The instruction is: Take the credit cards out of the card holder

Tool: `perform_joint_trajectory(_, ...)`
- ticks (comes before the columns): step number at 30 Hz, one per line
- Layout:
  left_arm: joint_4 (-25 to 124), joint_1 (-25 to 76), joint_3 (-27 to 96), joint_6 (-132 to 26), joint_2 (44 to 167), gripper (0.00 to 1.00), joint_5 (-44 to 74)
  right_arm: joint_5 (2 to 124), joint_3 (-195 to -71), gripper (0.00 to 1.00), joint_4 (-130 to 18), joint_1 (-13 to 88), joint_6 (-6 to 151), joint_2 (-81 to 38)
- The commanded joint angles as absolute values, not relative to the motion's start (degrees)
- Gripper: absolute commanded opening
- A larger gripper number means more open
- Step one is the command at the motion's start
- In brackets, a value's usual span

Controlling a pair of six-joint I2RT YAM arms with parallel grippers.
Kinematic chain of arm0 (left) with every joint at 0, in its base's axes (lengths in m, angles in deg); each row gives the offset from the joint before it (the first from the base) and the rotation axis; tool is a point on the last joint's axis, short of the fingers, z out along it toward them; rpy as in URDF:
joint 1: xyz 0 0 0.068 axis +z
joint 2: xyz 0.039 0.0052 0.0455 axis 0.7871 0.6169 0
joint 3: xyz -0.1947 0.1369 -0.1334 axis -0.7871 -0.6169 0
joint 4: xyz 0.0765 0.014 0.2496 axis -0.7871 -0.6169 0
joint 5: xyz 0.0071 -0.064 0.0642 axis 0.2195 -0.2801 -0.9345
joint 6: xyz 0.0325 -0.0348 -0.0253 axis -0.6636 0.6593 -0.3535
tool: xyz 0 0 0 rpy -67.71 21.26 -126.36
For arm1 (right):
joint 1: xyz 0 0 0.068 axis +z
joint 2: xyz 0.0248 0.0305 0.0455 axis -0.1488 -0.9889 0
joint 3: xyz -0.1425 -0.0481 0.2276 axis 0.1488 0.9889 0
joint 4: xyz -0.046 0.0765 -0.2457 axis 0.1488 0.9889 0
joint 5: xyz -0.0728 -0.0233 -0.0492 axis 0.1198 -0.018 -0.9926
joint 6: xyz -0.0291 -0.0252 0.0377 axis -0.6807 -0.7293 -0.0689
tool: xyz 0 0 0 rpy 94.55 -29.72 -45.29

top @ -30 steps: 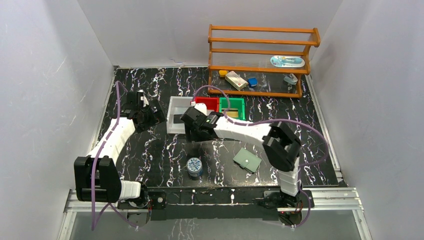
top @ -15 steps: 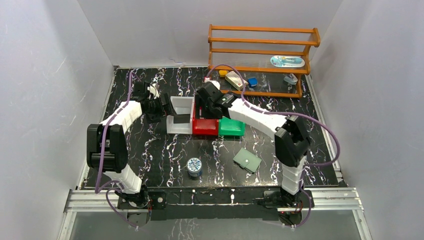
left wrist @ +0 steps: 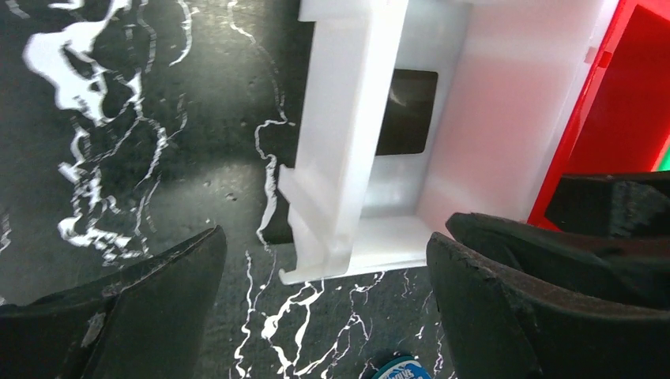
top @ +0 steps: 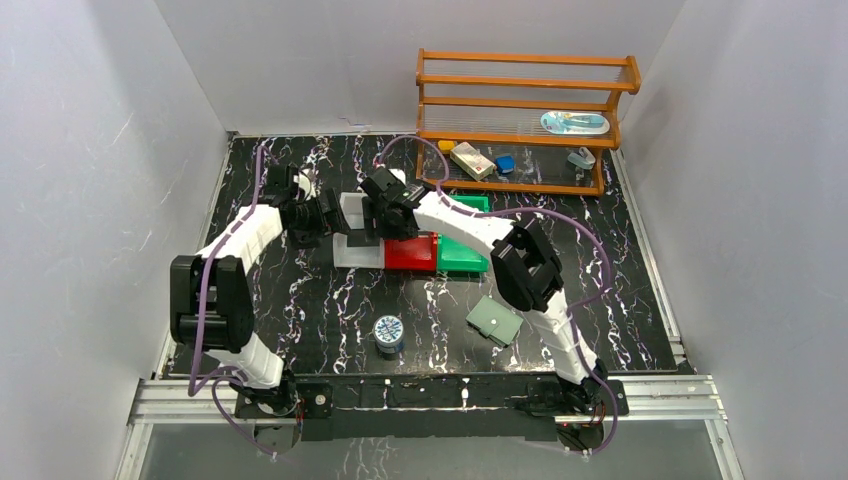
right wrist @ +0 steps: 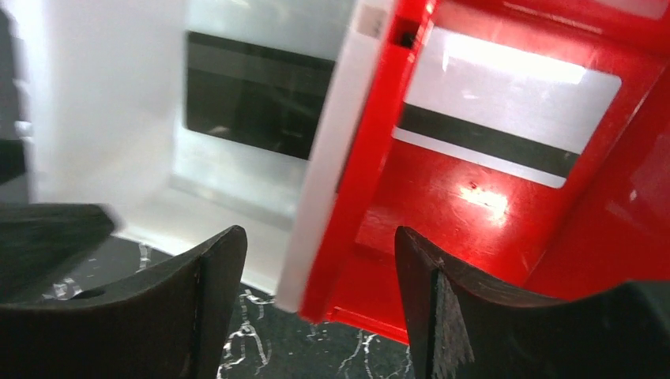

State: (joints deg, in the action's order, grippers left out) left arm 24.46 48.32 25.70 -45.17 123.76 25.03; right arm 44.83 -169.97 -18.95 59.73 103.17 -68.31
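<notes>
The grey-green card holder lies flat on the table at the near right, away from both grippers. A black credit card lies in the white bin; it also shows in the right wrist view. A silver-grey card with a black stripe lies in the red bin. My left gripper is open and empty at the white bin's left side. My right gripper is open and empty, with its jaws either side of the wall between the white and red bins.
A green bin stands to the right of the red bin. A round blue-and-white tin stands near the front. A wooden rack with small items is at the back right. White walls enclose the table.
My right gripper has moved from in front of the bins to over them, then left to the white-red wall. My left gripper has moved in to the white bin's left side.
</notes>
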Motion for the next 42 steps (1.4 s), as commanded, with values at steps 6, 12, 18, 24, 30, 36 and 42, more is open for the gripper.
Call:
perform_joint_trajectory(6,19.03,48.53,24.73,-42.35,114.32,0.98,15.43,37.97,-164.77,0.76,-15.26,60.84,104.04,-65.87)
perform_joint_trajectory(12,17.14,48.53,23.65,-42.09,111.3,0.98,15.94,38.62,-163.06,0.77,-12.91,60.85,103.16,-63.01)
perform_joint_trajectory(18,16.25,48.49,22.67,-41.91,109.85,0.98,15.54,42.76,-164.26,0.77,-12.56,60.59,102.0,-60.18)
perform_joint_trajectory(24,15.21,48.51,22.78,-41.92,109.28,0.98,10.4,43.23,-166.1,0.76,-11.8,60.49,102.17,-57.23)
perform_joint_trajectory(30,14.87,48.53,23.71,-41.4,110.48,0.98,6.67,50.55,-167.48,0.64,-18.44,60.5,101.88,-57.61)
perform_joint_trajectory(36,14.79,48.57,24.4,-40.51,111.29,0.98,4.44,53.33,-173.27,0.59,-19.63,60.98,103.76,-63.67)
perform_joint_trajectory(42,14.35,49.21,24.68,-40.59,111.31,0.98,2.65,54.68,-175.75,0.41,-18.88,61.54,103.8,-68.81)
